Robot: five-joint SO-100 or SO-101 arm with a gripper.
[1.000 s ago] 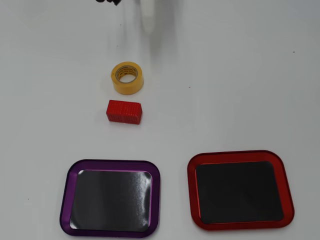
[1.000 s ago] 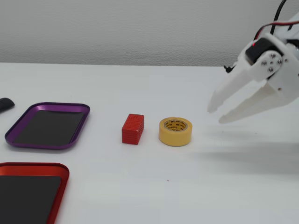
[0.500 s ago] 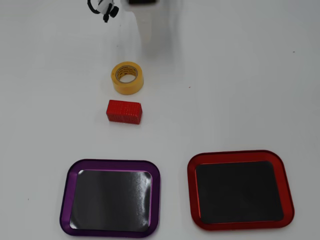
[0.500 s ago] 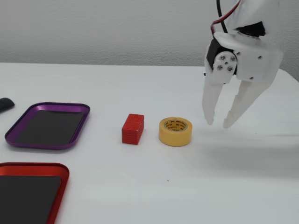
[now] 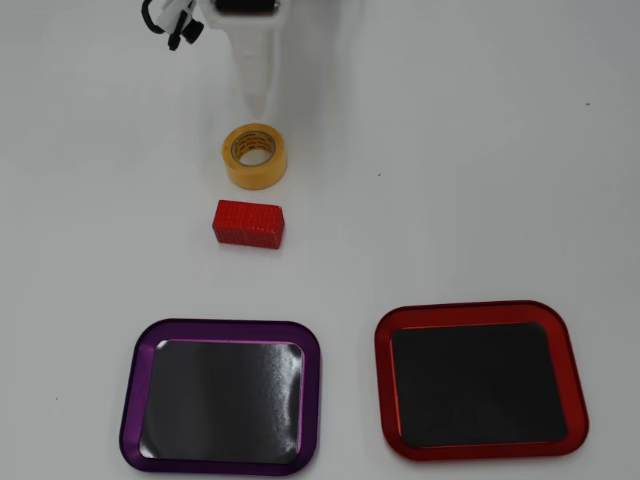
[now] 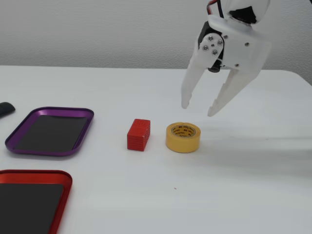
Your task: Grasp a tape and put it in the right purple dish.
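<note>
The yellow tape roll (image 5: 255, 176) lies flat on the white table, its hollow core facing up; in the fixed view (image 6: 183, 143) it sits just right of a red block (image 6: 139, 134). My white gripper (image 6: 198, 109) is open and empty, its fingers pointing down, hovering a little above the tape and slightly to its right. In the overhead view the gripper (image 5: 255, 108) ends just behind the tape. The purple-rimmed dish (image 5: 130, 400) with a dark inner surface is empty at the lower left of the overhead view and at the left of the fixed view (image 6: 41, 151).
The red block (image 5: 248, 223) lies between the tape and the dishes. A red-rimmed tray (image 5: 470, 312) sits empty beside the purple dish, at the lower left of the fixed view (image 6: 34, 173). A dark object (image 6: 5, 108) shows at the left edge of the fixed view.
</note>
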